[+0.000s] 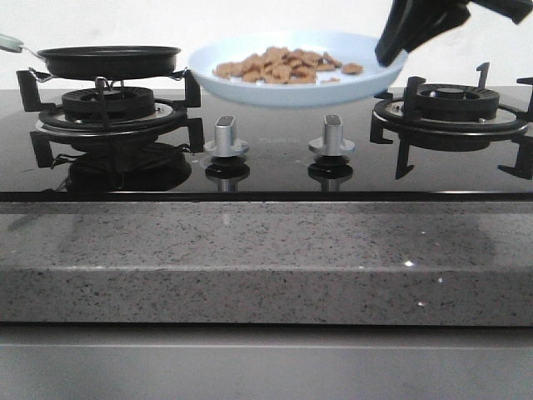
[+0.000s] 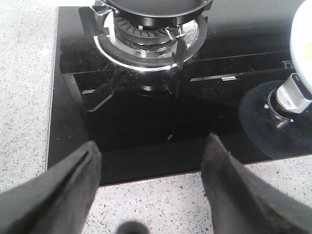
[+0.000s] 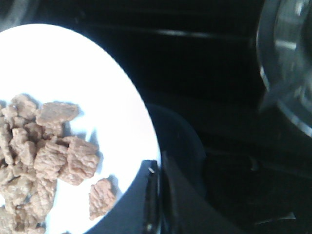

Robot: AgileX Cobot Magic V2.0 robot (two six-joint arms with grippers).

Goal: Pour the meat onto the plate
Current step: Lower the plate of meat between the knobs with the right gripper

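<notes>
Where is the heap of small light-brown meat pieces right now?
In the front view the heap of small light-brown meat pieces lies on the round pale blue plate, behind the two silver knobs, right of the black frying pan.

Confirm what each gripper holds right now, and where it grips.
Right gripper pinches the round pale blue plate by its rim, light-brown meat pieces on it. Left gripper is open, empty.

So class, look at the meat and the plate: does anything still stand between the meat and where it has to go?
Nothing visible does. The meat already lies heaped on the plate, whose rim the right gripper pinches. The pan sits apart on its burner.
</notes>
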